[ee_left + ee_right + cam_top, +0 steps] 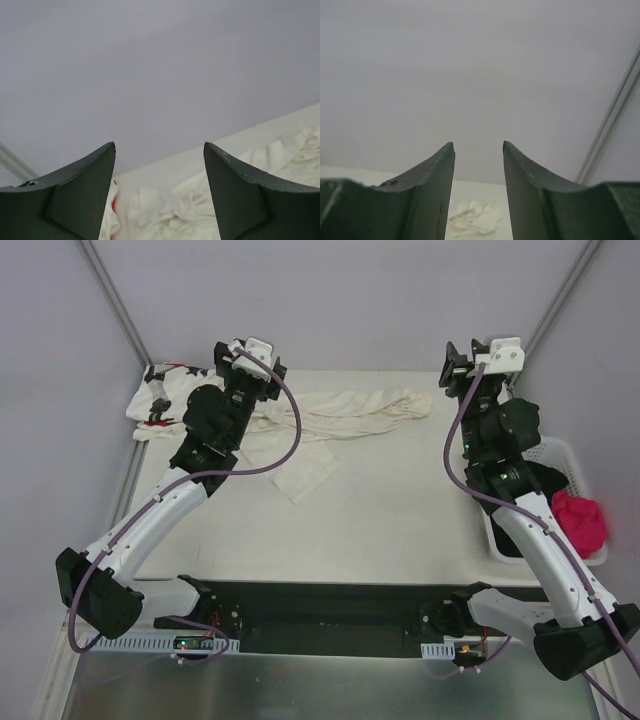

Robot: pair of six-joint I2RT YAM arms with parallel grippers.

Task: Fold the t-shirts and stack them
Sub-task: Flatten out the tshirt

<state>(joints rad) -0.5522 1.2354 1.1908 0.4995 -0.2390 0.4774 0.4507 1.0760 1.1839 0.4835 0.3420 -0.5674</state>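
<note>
Cream-white cloth lay in a long rumpled band across the far part of the table (400, 530). This was the plain t-shirt (345, 410), with one flap trailing toward the near side and no fold in it. The star-print t-shirt (160, 395) sat folded in the far-left corner; whether it touched the plain one could not be told, since the left arm hid the spot. No stack existed, so the task looked only partly done, with the plain shirt's fold and the stacking left to do.

The left gripper (159, 145) hung raised over the plain shirt's left end, its jaws released and wide apart with nothing between them. The right gripper (478, 144) stood raised near the shirt's right end, also parted and empty.

Both shirts lay close to the table's far edge and the back wall, and the star-print one sat hard by the left corner post. A white basket (572, 450) holding a pink cloth (580, 520) stood along the right edge, beside the right arm. The middle and near parts of the tabletop showed bare surface, probably the best room for spreading a shirt flat.
</note>
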